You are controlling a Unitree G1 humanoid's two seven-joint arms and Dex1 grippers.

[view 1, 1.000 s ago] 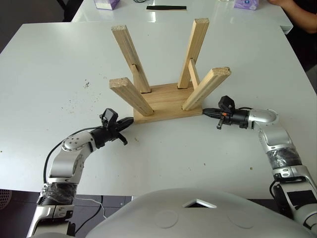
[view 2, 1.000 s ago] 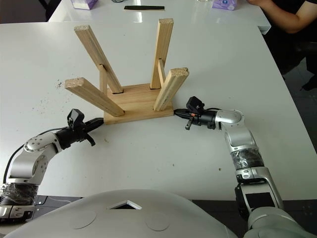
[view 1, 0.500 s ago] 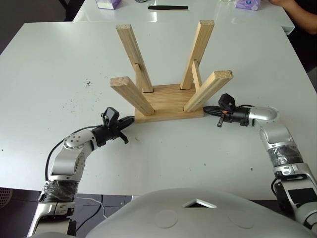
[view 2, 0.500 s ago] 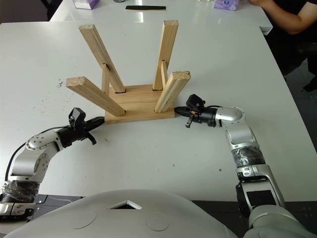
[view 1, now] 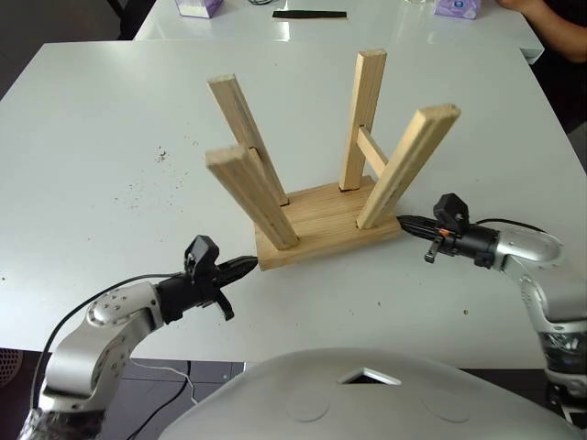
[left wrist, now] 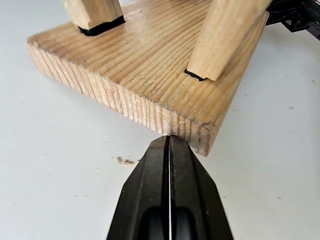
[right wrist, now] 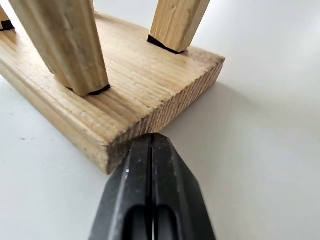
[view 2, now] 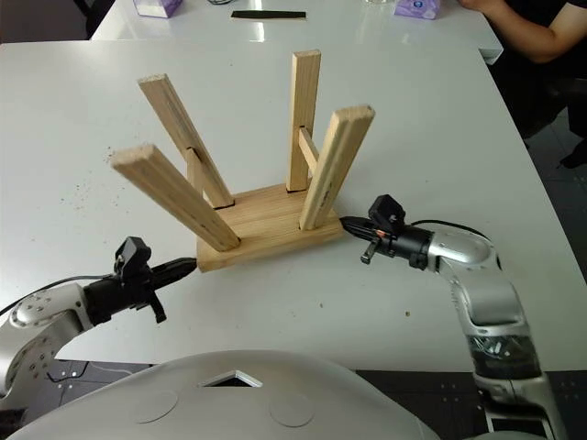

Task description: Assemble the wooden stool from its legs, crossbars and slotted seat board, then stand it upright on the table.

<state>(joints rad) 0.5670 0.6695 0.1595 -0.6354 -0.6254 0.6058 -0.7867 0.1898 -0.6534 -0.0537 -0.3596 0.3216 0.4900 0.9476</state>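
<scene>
Here left gripper and right gripper touch seat board

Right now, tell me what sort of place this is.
Probably an office or lab room: a plain white table, a second table behind it bearing tissue boxes, and crumbs near the upturned stool.

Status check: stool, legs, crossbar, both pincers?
stool: assembled, upside down, not yet stood upright
legs: four, seated in the seat board slots, pointing up
crossbar: set between two legs
left pincer: shut, tip at the seat board's edge
right pincer: shut, tip at the seat board's corner
</scene>
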